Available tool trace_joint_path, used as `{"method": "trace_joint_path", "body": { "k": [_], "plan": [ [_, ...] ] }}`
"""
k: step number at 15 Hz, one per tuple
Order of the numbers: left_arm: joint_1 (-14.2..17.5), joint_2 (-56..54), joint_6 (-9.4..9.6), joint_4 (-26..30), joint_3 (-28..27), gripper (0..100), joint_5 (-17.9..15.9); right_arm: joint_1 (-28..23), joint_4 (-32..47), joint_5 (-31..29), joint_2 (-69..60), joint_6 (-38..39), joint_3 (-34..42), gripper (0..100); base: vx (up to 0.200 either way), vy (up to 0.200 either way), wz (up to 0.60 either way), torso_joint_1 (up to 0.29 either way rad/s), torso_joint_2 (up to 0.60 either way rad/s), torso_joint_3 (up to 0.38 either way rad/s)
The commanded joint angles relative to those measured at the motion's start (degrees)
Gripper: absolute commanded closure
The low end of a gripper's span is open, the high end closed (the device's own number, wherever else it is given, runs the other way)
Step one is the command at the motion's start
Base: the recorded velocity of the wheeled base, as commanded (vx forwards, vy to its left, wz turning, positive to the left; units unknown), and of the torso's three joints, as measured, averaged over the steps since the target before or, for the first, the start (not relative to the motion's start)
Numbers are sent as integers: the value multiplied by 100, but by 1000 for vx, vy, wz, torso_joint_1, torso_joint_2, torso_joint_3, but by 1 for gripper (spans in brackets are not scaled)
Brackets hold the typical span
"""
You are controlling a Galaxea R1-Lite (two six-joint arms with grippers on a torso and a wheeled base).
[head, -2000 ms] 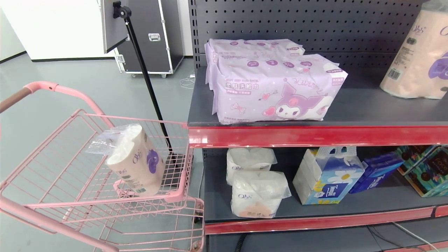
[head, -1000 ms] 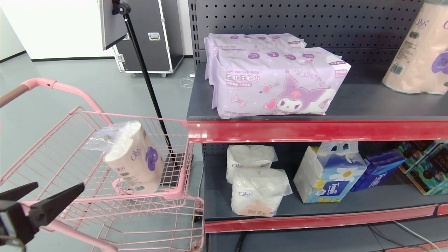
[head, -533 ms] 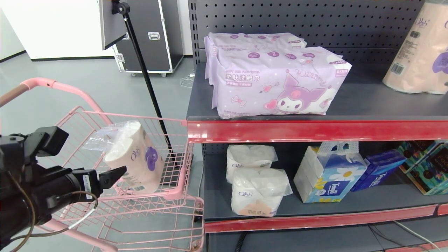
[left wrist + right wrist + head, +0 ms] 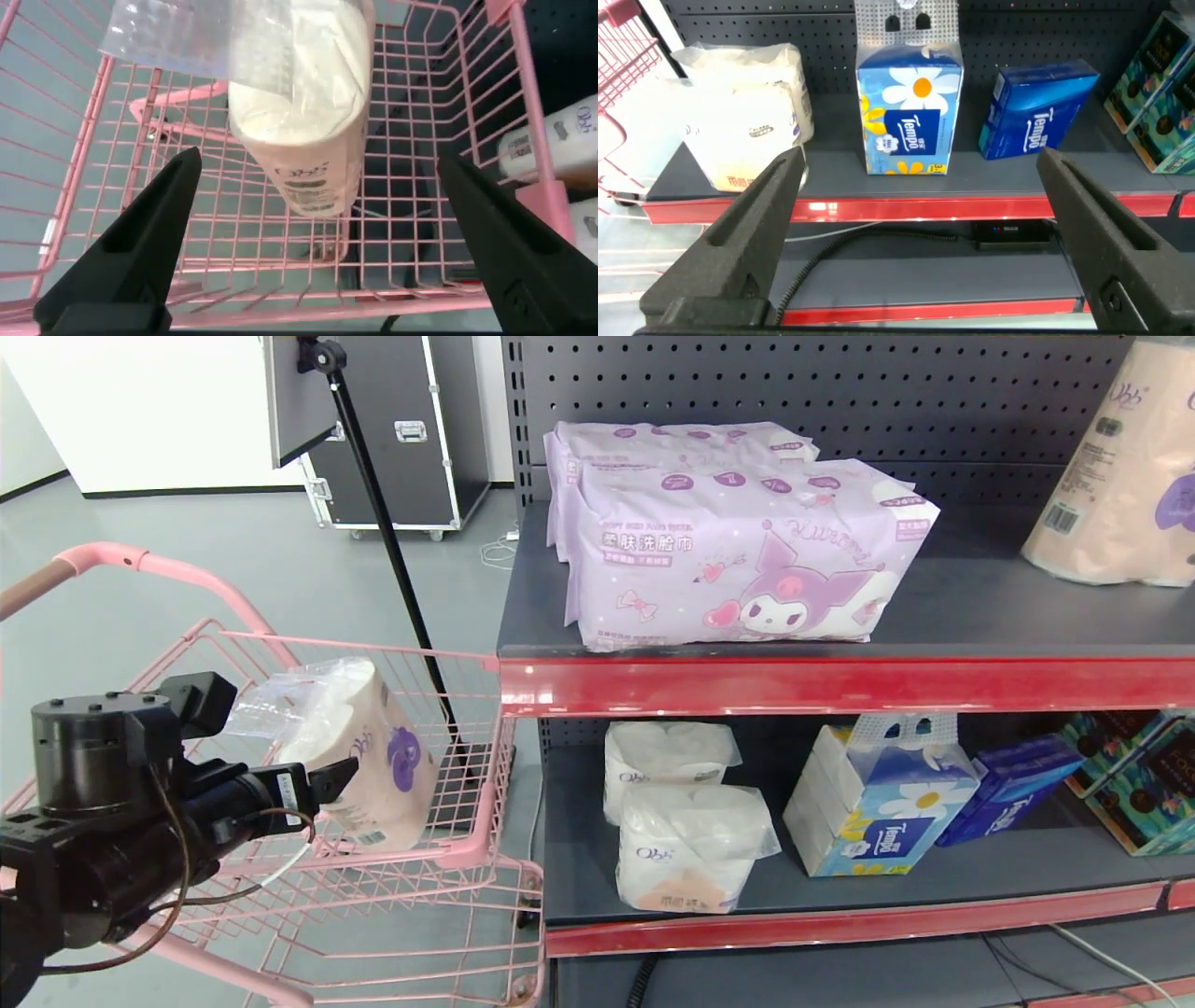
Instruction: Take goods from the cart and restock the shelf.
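Now: left arm lined up on the cart's roll pack

Left wrist view. The left gripper (image 4: 318,161) is spread wide and holds nothing. Its two black fingers frame the roll pack (image 4: 301,103), which lies ahead of the tips, not between them. The pack stands tilted on the wire floor of the pink cart (image 4: 542,205), with a loose flap of clear wrap at its upper end.

Head view. The cart sits at 8 o'clock, the shelf (image 4: 840,683) from 12 round to 4. The pack leans in the cart's corner nearest the shelf. One gripper finger shows just beside it; I cannot tell whether it touches. Lavender packs (image 4: 738,560) lie on the upper board at 12 o'clock, and a matching peach pack (image 4: 1120,476) stands at 2 o'clock, with bare board between them.

Right wrist view. The right gripper (image 4: 920,159) is likewise wide and empty, facing the lower board's white rolls (image 4: 747,112) and blue tissue box (image 4: 910,107).

The step in hand looks like the reach for a pick. Next, I judge, the fingers must advance until they straddle the pack's body rather than the flap. They should close gently on the soft wrap and lift it clear of the cart's rim before swinging toward the 1 o'clock gap.
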Motion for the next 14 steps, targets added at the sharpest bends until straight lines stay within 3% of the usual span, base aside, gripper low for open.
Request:
{"method": "trace_joint_path", "body": {
  "k": [1, 5, 7, 14],
  "plan": [
    [27, 524, -8, -495, -25, 0, -30, 4, -1, 2, 7, -4, -2, 0, 0, 0, 0, 0, 0, 0],
    [71, 840, -52, -917, -42, 0, -197, 4, -1, 2, 7, -4, -2, 0, 0, 0, 0, 0, 0, 0],
    [133, 1077, -131, -1145, -25, 0, -205, 4, -1, 2, 7, -4, -2, 0, 0, 0, 0, 0, 0, 0],
    [185, 1701, -140, -2007, -7, 0, -197, 4, -1, 11, 7, -4, -2, 0, 0, 0, 0, 0, 0, 0]
  ]
}}
